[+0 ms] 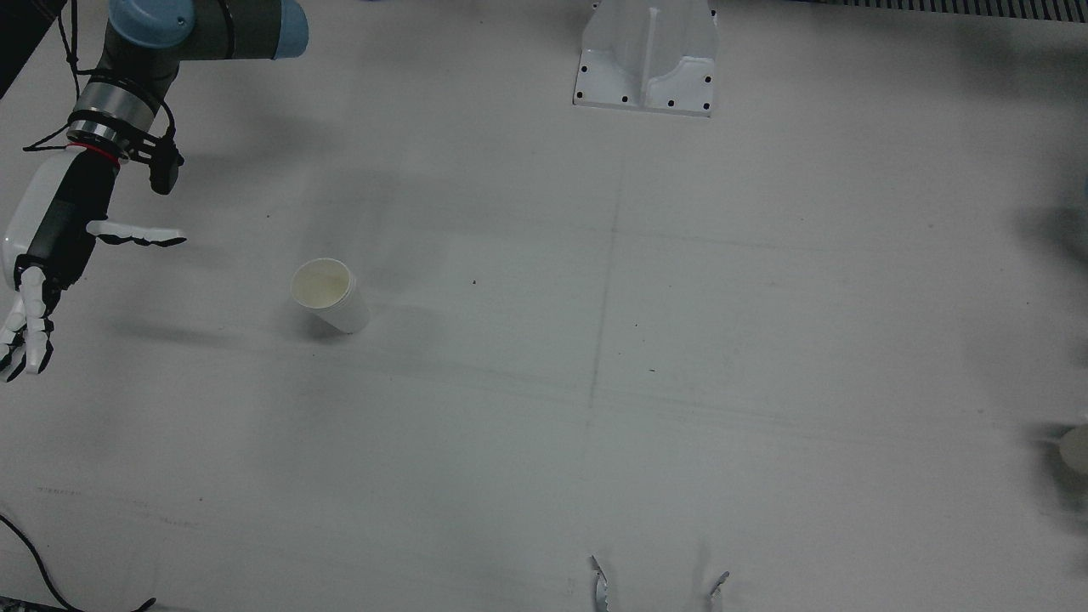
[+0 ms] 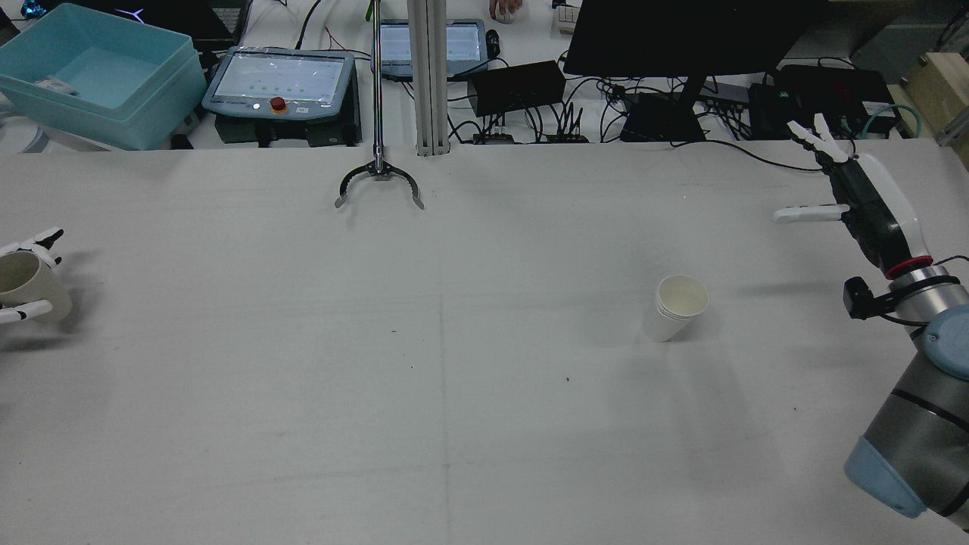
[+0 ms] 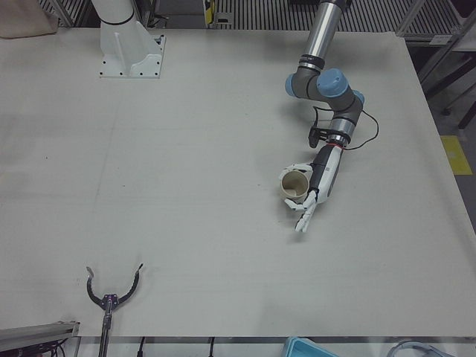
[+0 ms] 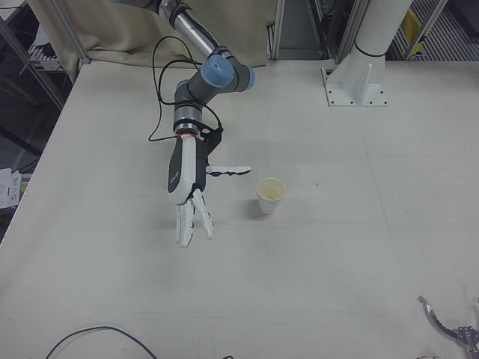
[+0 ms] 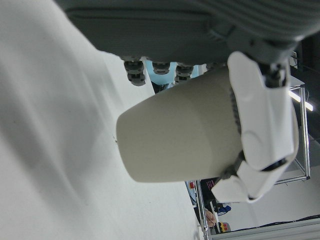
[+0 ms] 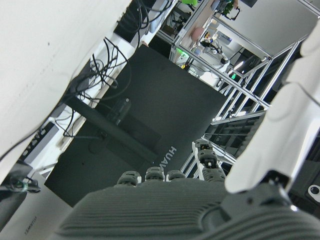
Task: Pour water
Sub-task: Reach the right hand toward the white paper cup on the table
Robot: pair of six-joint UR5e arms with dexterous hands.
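We see our left hand [image 3: 309, 195] wrapped around a beige cup [image 3: 295, 185], our right hand [image 4: 188, 196] empty with fingers spread, a white cup [image 4: 270, 195] upright on the counter [image 4: 314, 269] near its thumb side

White cup [image 1: 330, 295] upright, beige cup [image 3: 296, 186] held, seemingly tilted

Cream paper cup [image 1: 330, 294], white-and-black hand [image 4: 188, 196], grey-white table [image 1: 680, 382]

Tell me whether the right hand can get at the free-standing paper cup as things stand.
Probably yes: the right hand is open, holding nothing, beside the upright paper cup, with only bare table between them.
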